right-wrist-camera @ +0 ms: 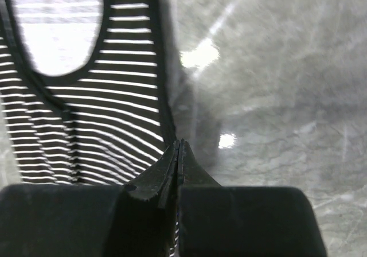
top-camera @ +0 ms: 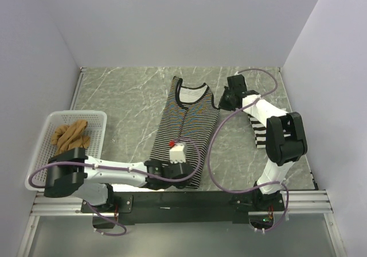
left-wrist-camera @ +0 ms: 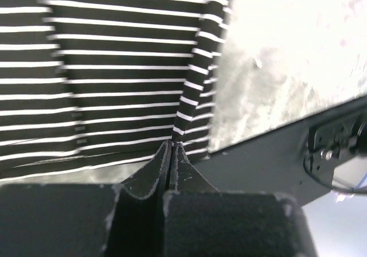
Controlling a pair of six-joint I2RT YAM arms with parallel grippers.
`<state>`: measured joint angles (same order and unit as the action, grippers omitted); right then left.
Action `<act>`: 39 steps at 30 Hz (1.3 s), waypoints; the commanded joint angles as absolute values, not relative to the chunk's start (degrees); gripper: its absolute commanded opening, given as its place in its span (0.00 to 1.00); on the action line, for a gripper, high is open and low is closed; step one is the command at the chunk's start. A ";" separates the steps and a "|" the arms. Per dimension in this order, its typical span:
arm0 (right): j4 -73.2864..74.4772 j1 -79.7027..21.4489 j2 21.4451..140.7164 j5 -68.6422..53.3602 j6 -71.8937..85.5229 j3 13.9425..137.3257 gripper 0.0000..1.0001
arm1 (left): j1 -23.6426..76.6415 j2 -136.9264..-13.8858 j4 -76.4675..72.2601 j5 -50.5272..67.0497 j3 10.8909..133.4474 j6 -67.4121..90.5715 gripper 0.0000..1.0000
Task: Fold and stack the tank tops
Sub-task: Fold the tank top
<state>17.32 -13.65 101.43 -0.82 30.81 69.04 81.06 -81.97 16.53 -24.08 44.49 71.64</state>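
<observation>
The thin-striped tank top point(top-camera: 186, 119) is spread flat on the table point(top-camera: 126, 90), and each pair of fingers is met by one of its edges. The left gripper point(left-wrist-camera: 172, 145) is closed tight at the hem corner, with the cloth spreading ahead and to the left of its tips. The right gripper point(right-wrist-camera: 179, 143) is likewise closed, and the black-trimmed edge of the armhole runs straight into its tips; a pinch of fabric is judged to be held in both.

The garment is judged light, limp and thin, so it can be expected to sag and drag between the two holds. Hemmed or trimmed edges are the firmer places to be gripped.

How much cloth lies between the pads cannot be made out. The wide-striped tank top point(top-camera: 259, 135) is largely covered by the right arm, well behind its fingers. The tan tank top point(top-camera: 70, 133) is bunched in the basket point(top-camera: 86, 113), its shape unreadable.
</observation>
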 commanded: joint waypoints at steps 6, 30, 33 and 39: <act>20.21 -19.07 106.43 2.10 30.76 80.76 0.00 | 78.14 -71.99 16.79 -25.75 36.31 81.91 0.01; 28.04 -30.15 124.71 8.26 30.41 103.97 0.00 | 77.34 -67.85 24.52 -23.47 30.58 91.84 0.01; 28.39 -30.50 125.50 8.35 30.24 105.38 0.00 | 77.34 -67.94 25.40 -23.55 30.94 91.76 0.01; 30.24 -31.03 129.11 8.26 29.79 109.51 0.00 | 77.34 -68.03 26.01 -23.90 31.72 91.58 0.01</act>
